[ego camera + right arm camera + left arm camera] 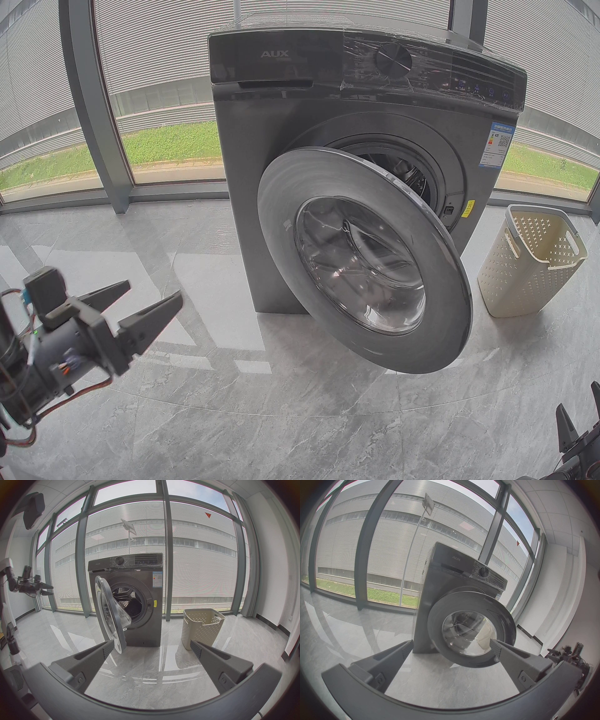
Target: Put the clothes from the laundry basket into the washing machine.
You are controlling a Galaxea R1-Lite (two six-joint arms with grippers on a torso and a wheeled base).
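Observation:
The grey washing machine (350, 125) stands ahead with its round door (365, 262) swung wide open; dark cloth lies inside the drum (131, 603). To its right sits the cream laundry basket (532, 259), whose visible inside looks bare. My left gripper (147, 303) hangs open at the lower left, well short of the machine, with nothing between its fingers (390, 661). My right gripper (578, 412) is at the bottom right corner, open and holding nothing, its fingers (218, 662) spread with the basket (201, 627) beyond them.
Glossy grey floor (262, 412) spreads in front of the machine. Tall windows with grey frames (94, 106) close off the back. A white wall (275, 573) runs along the right side of the room.

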